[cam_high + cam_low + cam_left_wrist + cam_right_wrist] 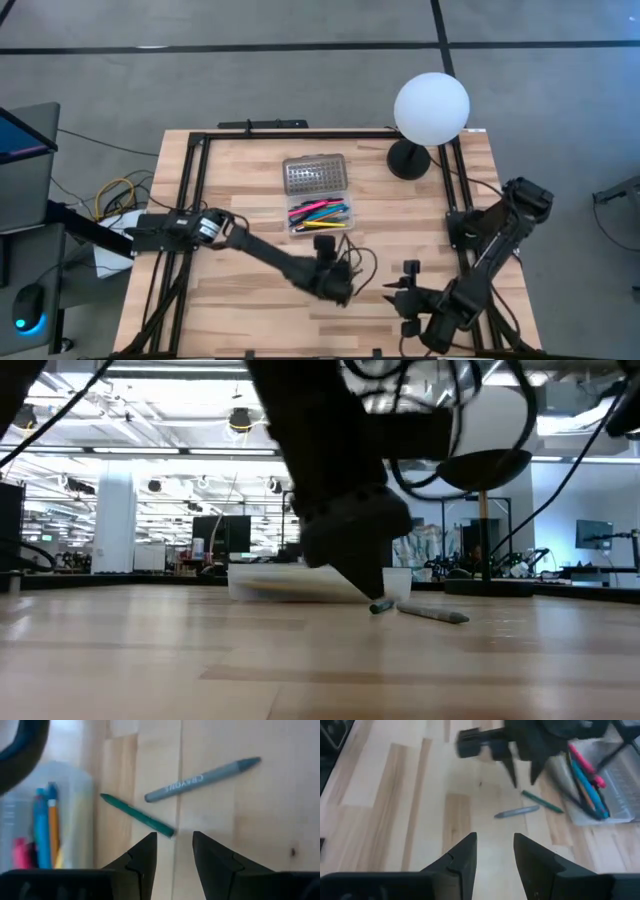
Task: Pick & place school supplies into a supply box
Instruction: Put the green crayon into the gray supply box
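Two crayons — green crayon just ahead of the left gripper's open, empty jaws — grey crayon beyond.

In your high view the left gripper covers the green pencil and grey crayon at the box's 6 o'clock. In the low view the arm blocks part of that blurred box.

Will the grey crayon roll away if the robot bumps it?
Probably. The grey crayon looks round and lies loose on the smooth wooden table, so a nudge may roll it. It looks stiff and light. The left gripper hangs open near the green pen.
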